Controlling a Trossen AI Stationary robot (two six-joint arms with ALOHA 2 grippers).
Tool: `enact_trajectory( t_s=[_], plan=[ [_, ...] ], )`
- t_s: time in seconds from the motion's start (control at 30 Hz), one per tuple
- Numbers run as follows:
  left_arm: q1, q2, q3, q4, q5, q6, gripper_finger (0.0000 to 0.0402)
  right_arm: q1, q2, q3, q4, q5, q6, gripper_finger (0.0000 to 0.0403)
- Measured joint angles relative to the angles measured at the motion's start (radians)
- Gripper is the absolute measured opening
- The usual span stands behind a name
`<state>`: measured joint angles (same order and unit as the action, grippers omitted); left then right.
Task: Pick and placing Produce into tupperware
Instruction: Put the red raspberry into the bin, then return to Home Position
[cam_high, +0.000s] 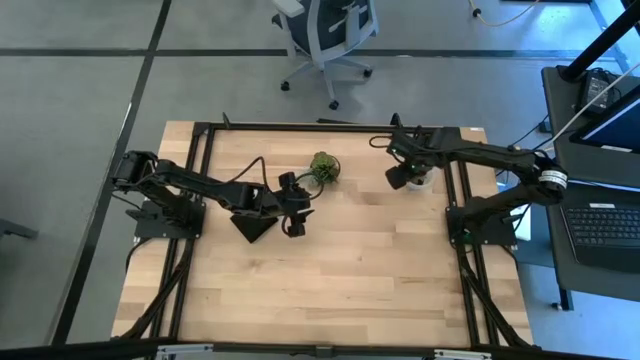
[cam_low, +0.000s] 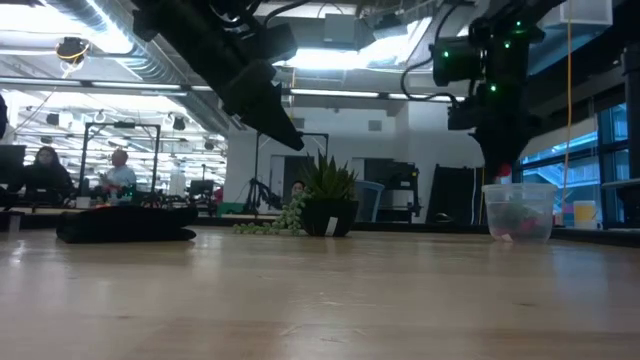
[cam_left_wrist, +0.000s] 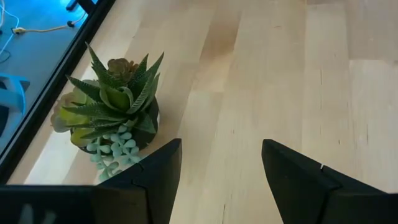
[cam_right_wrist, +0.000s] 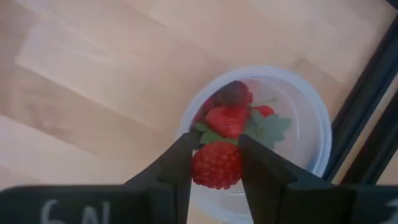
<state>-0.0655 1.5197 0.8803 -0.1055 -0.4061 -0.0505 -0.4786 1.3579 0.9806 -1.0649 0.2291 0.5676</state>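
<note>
The tupperware (cam_right_wrist: 311, 124) is a small round translucent tub standing on its base near the table's far right (cam_high: 427, 182), (cam_low: 518, 210). Inside lie red strawberry pieces (cam_right_wrist: 227, 118) and one dark berry (cam_right_wrist: 233, 93). My right gripper (cam_right_wrist: 216, 163) hangs right over the tub's opening (cam_high: 408, 177), shut on a red raspberry. My left gripper (cam_left_wrist: 221, 155) is open and raised above the table's middle (cam_high: 296, 212), touching nothing. My right gripper pinches a red raspberry (cam_right_wrist: 216, 167) by its two sides between the two fingers (cam_right_wrist: 177, 165), coming from above and pointing down. The berry is lifted clear and sits just above the tub's rim (cam_low: 503, 173), over the pieces inside.
A small potted succulent (cam_left_wrist: 118, 102) stands at the table's far middle (cam_high: 323, 168), just beyond my left gripper. A flat black piece (cam_high: 252, 225) lies on the table under the left arm. A black frame rail (cam_right_wrist: 364, 106) runs close beside the tub.
</note>
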Motion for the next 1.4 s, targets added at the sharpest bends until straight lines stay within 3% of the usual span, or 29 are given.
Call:
enact_trajectory(
  t_s=[0.4,0.77,1.2,1.4],
  plan=[
    [0.000,0.001,-0.001,0.000,0.000,0.000,0.0214,-0.108,0.000,-0.093,0.004,0.014,-0.025,0.0114],
    [0.000,0.001,-0.002,0.000,0.000,0.000,0.0214,-0.117,0.000,-0.193,0.065,0.013,-0.030,0.0117],
    [0.000,0.001,-0.002,0.000,0.000,0.000,0.0214,-0.116,0.000,-0.202,0.114,0.011,-0.083,0.0195],
    [0.004,-0.006,-0.003,-0.061,0.020,0.000,0.0214,-0.110,-0.037,-0.128,0.082,0.040,-0.089,0.0222]
  ],
)
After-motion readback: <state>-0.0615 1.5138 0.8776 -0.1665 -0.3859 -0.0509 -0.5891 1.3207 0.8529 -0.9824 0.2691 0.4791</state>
